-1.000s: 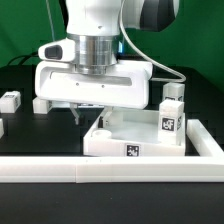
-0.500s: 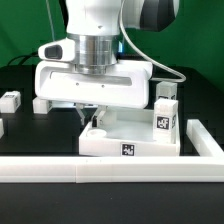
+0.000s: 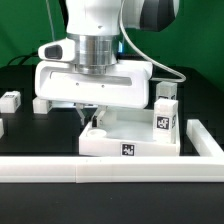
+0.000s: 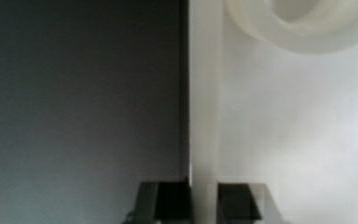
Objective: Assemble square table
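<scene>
The white square tabletop [image 3: 108, 146] lies on the black table with its rim up and a tag on its front wall. My gripper [image 3: 88, 116] reaches down onto its left rim. In the wrist view the gripper [image 4: 201, 200] is shut on that thin rim [image 4: 201, 100], with one dark finger [image 4: 162, 202] on each side. A round corner hole [image 4: 311, 22] shows on the tabletop's inner face. A tagged white leg block [image 3: 165, 110] stands upright at the tabletop's right corner. Loose leg blocks lie at the exterior view's left [image 3: 10, 100] and beside my hand [image 3: 40, 103].
The long white border rail [image 3: 100, 171] runs across the front and turns back at the exterior view's right [image 3: 205, 140], close to the tabletop. My wide white hand [image 3: 95, 82] hides the table's middle. A green backdrop stands behind.
One second ago the tabletop and its upright leg block sat a little further to the exterior view's right. They have slid left as my gripper closed. Nothing has moved in the last half second.
</scene>
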`<action>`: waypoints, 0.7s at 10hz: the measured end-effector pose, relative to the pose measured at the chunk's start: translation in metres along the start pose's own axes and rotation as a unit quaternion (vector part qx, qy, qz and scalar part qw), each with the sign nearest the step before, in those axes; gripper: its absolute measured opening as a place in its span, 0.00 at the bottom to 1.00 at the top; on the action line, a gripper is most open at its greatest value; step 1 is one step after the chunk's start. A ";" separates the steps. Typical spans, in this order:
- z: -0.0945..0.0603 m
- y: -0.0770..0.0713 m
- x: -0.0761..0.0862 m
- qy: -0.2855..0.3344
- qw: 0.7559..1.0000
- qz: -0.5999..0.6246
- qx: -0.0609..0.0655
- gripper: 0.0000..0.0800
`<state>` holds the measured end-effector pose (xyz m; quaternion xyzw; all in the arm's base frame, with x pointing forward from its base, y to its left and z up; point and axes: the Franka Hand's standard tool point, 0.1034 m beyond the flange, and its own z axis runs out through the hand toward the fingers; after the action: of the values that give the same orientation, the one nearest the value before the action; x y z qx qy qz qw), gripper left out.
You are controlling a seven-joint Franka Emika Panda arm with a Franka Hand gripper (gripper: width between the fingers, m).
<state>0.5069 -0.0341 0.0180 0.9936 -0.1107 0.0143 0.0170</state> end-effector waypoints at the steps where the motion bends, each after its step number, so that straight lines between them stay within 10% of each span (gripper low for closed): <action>1: 0.000 0.000 0.000 0.000 1.000 0.000 0.000 0.07; 7: -0.001 -0.008 0.002 0.002 0.999 -0.040 0.004 0.07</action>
<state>0.5108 -0.0265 0.0192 0.9973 -0.0706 0.0164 0.0138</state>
